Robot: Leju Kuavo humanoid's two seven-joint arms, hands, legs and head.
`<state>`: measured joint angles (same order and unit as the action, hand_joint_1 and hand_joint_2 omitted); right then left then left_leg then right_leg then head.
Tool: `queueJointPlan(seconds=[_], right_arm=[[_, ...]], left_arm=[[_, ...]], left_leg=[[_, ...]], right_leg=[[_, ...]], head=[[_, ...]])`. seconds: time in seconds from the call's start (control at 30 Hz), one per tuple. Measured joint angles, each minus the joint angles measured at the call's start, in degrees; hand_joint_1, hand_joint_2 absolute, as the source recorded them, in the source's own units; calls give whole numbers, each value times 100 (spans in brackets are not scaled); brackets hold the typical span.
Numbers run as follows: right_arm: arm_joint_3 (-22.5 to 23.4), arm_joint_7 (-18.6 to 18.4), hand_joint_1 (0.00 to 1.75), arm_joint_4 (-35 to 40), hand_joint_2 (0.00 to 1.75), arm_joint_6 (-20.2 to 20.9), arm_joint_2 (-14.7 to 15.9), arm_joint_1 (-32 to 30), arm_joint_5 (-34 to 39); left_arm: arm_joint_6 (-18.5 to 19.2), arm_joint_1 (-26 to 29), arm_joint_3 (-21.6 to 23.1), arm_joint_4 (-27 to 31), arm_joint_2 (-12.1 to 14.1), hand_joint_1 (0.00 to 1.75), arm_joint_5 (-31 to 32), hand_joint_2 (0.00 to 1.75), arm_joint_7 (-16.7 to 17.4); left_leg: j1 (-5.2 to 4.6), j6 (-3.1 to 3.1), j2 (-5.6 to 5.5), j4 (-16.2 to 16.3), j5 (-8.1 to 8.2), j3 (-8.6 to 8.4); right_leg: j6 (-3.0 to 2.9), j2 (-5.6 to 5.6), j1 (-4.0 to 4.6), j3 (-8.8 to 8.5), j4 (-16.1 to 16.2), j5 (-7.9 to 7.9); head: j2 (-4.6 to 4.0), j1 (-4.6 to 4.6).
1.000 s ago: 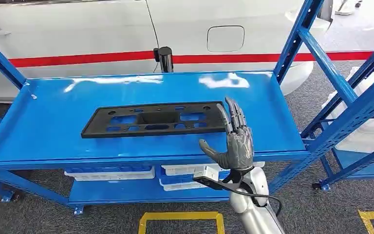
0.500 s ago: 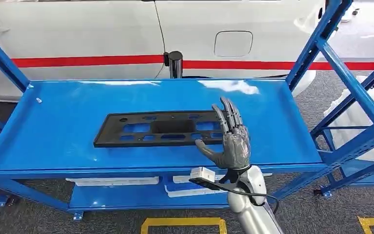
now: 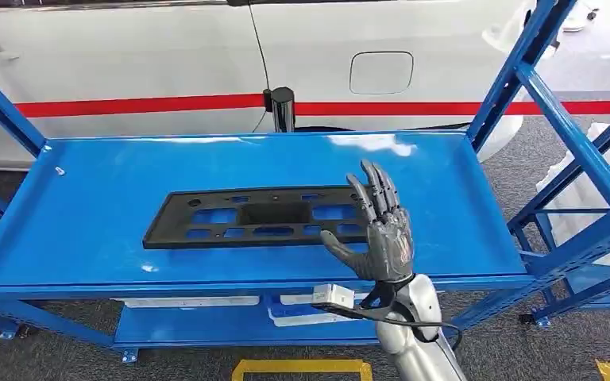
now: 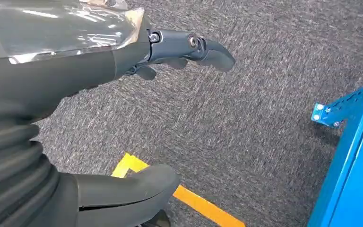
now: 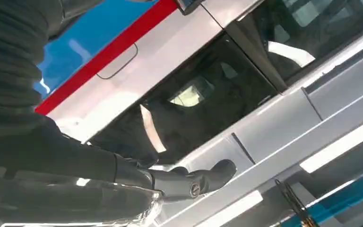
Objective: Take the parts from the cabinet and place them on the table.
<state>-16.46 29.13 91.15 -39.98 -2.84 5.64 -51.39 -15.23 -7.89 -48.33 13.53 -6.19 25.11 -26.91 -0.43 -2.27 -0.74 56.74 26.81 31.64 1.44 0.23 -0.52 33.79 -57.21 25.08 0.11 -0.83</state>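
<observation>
The camera shifted; right hand point(image 3: 381, 230) edged nearer the black part point(image 3: 254, 216).

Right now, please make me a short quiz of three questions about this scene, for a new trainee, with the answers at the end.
1. True or false: the right hand holds the black part.
2. Multiple choice: the black part lies on A) the floor, B) the top blue shelf, C) the lower shelf.
3. Short answer: what does the left hand hang over?

Key
1. False. Its fingers are spread and upright at the part's right end, gripping nothing.
2. B. It lies flat near the middle of the shelf.
3. The grey carpet, with a yellow floor line below it.
</observation>
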Motion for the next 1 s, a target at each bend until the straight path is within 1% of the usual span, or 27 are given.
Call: queueJointPlan(seconds=[0.07,0.13,0.3,0.4,0.57,0.67,0.73,0.9,1.0], right_arm=[[-177,-118,0,299,175,0,90,-160,-149],[-332,-186,0,500,175,0,162,-260,-212],[-601,-255,0,811,175,0,323,-422,-402],[-881,-396,0,968,175,29,498,-511,-435],[-1480,-713,0,1051,175,523,774,-462,-527],[-1770,-824,0,1033,175,682,859,-318,-555],[-1860,-879,0,1016,175,754,885,-252,-588],[-2057,-1294,0,821,175,1205,872,121,-822],[-2113,-1372,0,627,175,1283,819,342,-872]], left_arm=[[-2,1,0,0,-9,0,13,175,-7],[-2,0,0,0,-18,0,15,175,-11],[-2,-1,2,0,-46,0,44,175,-4],[-4,-3,2,0,-57,0,59,175,2],[-7,-8,4,0,-68,0,81,175,2],[-7,-23,7,0,-83,0,118,175,11],[-4,-26,11,0,-92,0,122,175,22],[-2,-87,39,0,-122,0,232,175,129],[-2,-137,76,0,-151,0,253,175,160]], left_leg=[[1,7,2,-11,-1,-4],[6,38,7,-14,1,-4],[3,48,17,-15,-3,-7],[-8,47,18,-15,-2,-10],[-23,45,19,-14,-1,-11],[-34,44,18,-14,0,-17],[-39,42,18,-14,0,-17],[-41,41,20,-14,-2,-17],[-41,41,19,-13,-2,-20]], right_leg=[[-8,0,1,-1,0,4],[-14,1,7,-1,-1,6],[-18,1,11,-3,-1,7],[-18,1,3,-4,-1,7],[-17,1,-6,-6,1,6],[-17,1,-9,-7,1,6],[-16,1,-13,-7,1,6],[-16,2,-22,-9,1,5],[-15,1,-22,-12,1,5]], head=[[0,2],[0,0],[0,0],[0,0],[0,0],[0,0],[0,0],[0,0],[0,0]])
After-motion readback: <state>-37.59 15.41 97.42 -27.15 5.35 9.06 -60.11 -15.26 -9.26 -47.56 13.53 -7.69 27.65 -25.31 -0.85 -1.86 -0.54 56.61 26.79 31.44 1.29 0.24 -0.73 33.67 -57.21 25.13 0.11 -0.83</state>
